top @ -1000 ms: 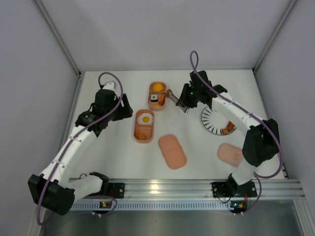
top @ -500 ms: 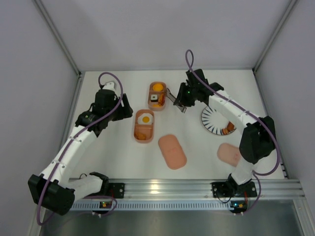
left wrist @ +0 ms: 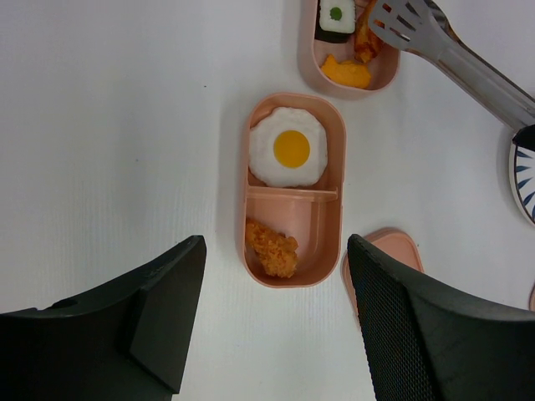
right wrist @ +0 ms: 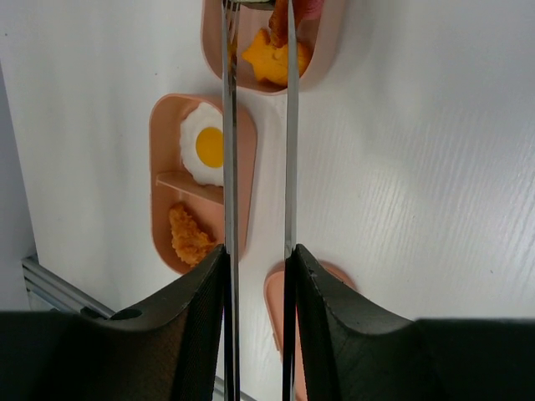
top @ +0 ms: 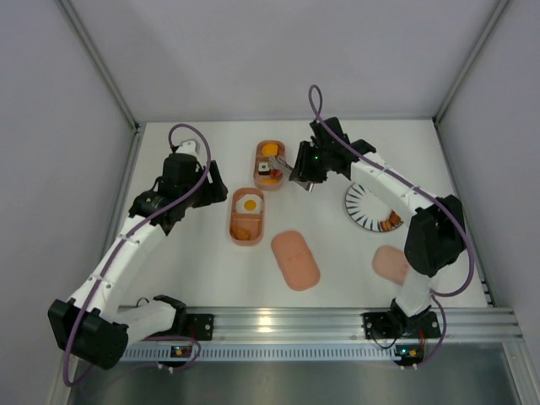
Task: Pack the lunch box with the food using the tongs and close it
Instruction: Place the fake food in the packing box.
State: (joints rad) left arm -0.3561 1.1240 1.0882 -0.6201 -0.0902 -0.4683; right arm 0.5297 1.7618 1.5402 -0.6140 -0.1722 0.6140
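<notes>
The right gripper (right wrist: 257,251), clamped on the tongs (right wrist: 230,150), holds their tips over the lunch box's far tray (top: 258,169) while the left gripper (left wrist: 276,246) hangs open above the near tray (left wrist: 288,219) (egg (left wrist: 291,147) aboard); letting go near the rim could spill food onto the table (left wrist: 125,125).

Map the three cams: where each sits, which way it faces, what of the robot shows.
Top: fixed above and behind the robot, facing down at the table; the left arm and right arm both show.
Left wrist: on the left arm, facing straight down at the egg tray; its open, empty jaws show at the bottom.
Right wrist: on the right arm, facing along the tongs to the far tray; its jaws grip the tongs.
Shared: both wrist views hold the egg tray.
</notes>
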